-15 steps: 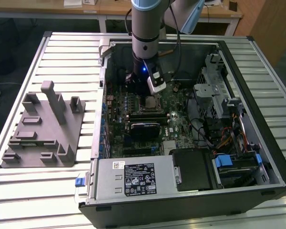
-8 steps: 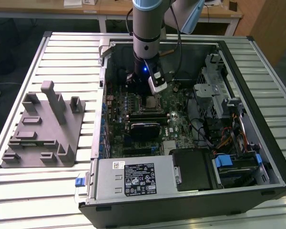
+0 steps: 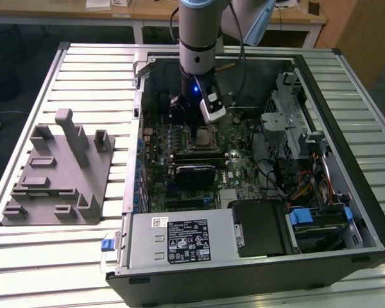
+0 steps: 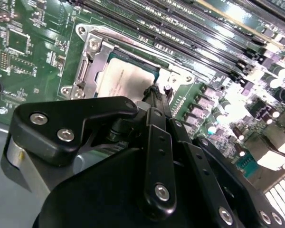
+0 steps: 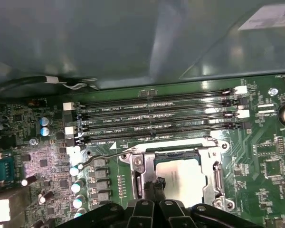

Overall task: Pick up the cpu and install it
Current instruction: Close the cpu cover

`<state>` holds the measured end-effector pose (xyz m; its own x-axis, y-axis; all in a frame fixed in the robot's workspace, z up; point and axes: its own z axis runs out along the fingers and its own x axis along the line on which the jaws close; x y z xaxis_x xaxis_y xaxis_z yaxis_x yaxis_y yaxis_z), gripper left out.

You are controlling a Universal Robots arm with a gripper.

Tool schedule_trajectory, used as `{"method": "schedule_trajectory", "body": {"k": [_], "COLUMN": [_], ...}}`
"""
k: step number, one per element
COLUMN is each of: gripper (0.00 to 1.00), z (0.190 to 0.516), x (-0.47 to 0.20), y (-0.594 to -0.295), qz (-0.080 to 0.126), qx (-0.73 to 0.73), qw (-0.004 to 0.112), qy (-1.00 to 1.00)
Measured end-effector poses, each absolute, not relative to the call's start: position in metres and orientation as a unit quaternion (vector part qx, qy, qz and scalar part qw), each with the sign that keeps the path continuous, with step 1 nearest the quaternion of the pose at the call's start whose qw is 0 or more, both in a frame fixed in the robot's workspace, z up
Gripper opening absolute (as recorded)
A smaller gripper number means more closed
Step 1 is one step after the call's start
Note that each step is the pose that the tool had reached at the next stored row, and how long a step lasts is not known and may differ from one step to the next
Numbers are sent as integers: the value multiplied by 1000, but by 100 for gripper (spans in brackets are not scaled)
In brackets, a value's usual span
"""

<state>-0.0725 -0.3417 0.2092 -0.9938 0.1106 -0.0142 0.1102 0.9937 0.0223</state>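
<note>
The cpu (image 4: 123,80) is a pale silvery square lying flat inside the open metal-framed socket (image 4: 91,59) on the green motherboard (image 4: 28,57). It also shows in the first wrist view as the cpu (image 5: 184,175) within the socket frame (image 5: 137,167). My gripper (image 4: 155,93) hangs just above one edge of the chip, its black fingers drawn together to a narrow tip with nothing between them. In the exterior view the arm reaches down into the computer case over the socket (image 3: 204,136).
Empty memory slots (image 5: 156,118) run beside the socket, and a thin wire lever (image 5: 104,156) sticks out from the frame. A grey plastic fixture (image 3: 58,173) sits on the slatted table at the exterior view's left. The case holds a power supply (image 3: 179,240) and a drive cage (image 3: 289,109).
</note>
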Motion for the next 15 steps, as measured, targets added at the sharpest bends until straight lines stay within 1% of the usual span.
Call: {"method": "schedule_trajectory", "body": {"k": [7, 15], "gripper": [11, 11], "z": [227, 228], "x": [-73, -71], "y": [-342, -342], "qz": [11, 11], "qx": [55, 55], "qw": [10, 11], "qy": [998, 998]}}
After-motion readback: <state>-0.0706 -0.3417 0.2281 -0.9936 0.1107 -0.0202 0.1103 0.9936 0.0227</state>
